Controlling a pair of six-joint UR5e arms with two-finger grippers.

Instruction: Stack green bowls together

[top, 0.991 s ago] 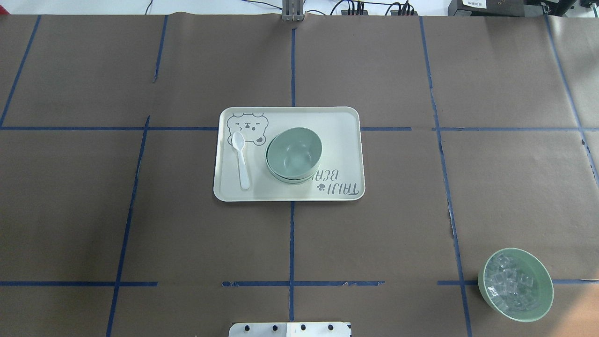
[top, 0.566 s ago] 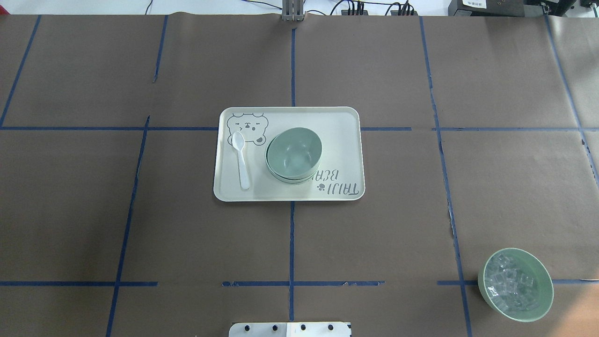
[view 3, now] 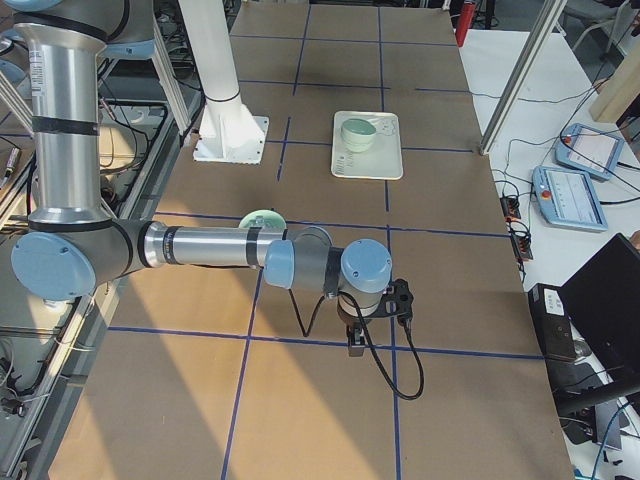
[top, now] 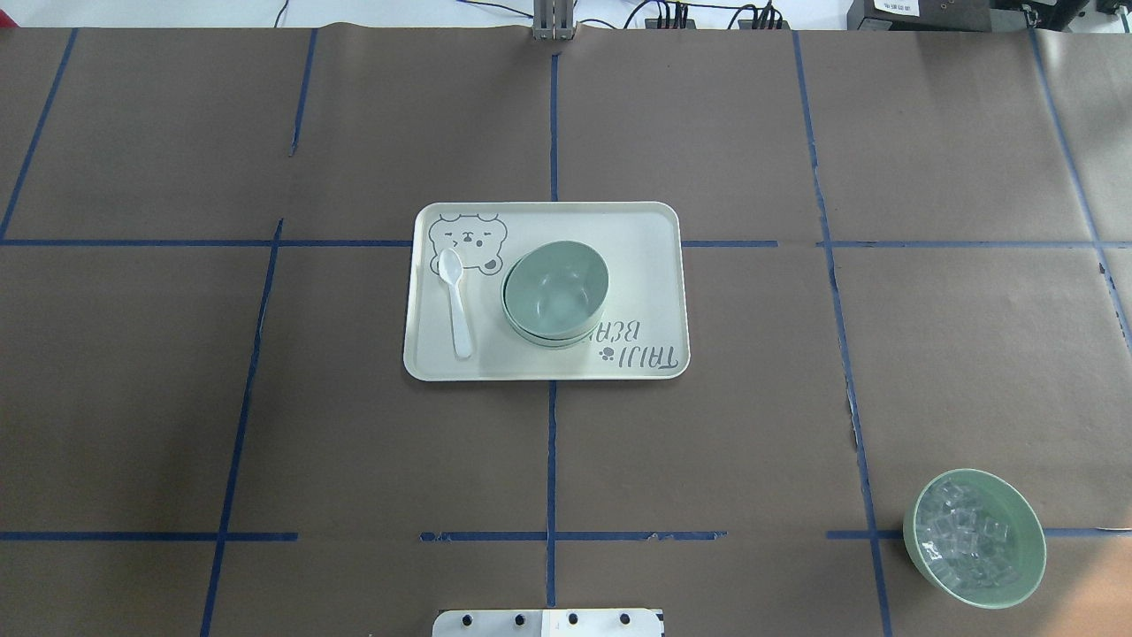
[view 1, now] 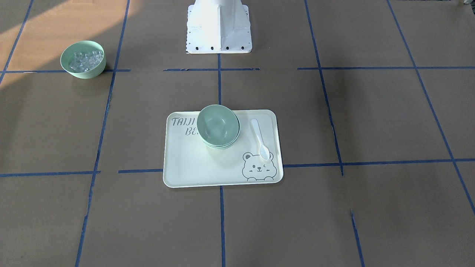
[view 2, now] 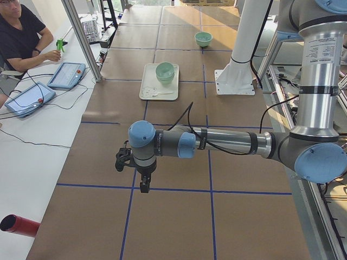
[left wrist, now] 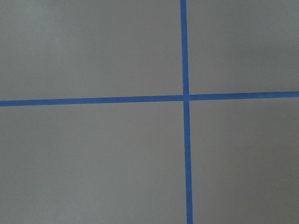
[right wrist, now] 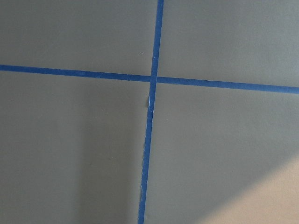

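Note:
The pale green bowls [top: 555,287] sit nested in one stack on the cream tray [top: 646,239], right of its middle. The stack also shows in the front-facing view [view 1: 218,124] and small in both side views [view 2: 165,70] [view 3: 358,133]. My left gripper [view 2: 143,187] hangs over bare table far from the tray, seen only in the exterior left view. My right gripper [view 3: 355,345] hangs over bare table far from the tray, seen only in the exterior right view. I cannot tell whether either is open or shut. Both wrist views show only brown paper and blue tape.
A white spoon [top: 458,305] lies on the tray's left part beside a bear drawing. A green bowl of clear cubes [top: 973,538] stands near the table's front right. The robot's base plate [top: 548,622] sits at the near edge. An operator [view 2: 21,38] sits beside the table.

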